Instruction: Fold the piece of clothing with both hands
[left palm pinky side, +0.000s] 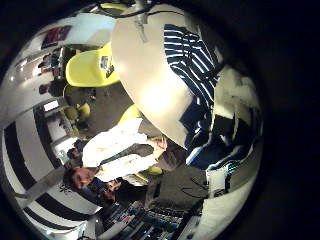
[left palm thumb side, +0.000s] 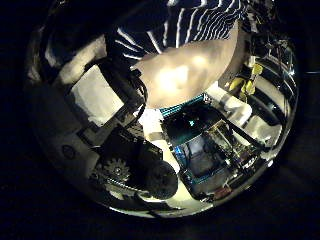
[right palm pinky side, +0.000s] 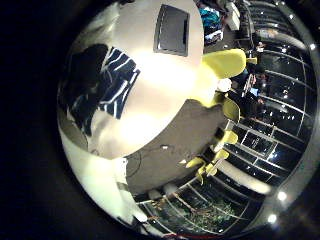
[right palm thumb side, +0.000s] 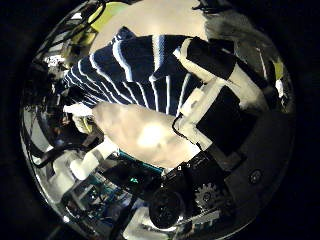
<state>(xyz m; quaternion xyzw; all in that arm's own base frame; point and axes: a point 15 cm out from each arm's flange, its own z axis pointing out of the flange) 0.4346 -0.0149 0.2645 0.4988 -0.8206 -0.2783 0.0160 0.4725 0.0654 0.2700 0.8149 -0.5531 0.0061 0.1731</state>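
Note:
A striped piece of clothing is partly lifted off a round table. In the right thumb side palm view the clothing spreads below my right hand, whose fingers are closed on it, holding it. In the left thumb side palm view the clothing is held up in my left hand, whose fingers grip it. The left little finger side palm view shows the clothing near the table's edge.
A dark flat rectangular thing lies on the table, away from the clothing. Several chairs stand around the table; one also shows in the left little finger side palm view.

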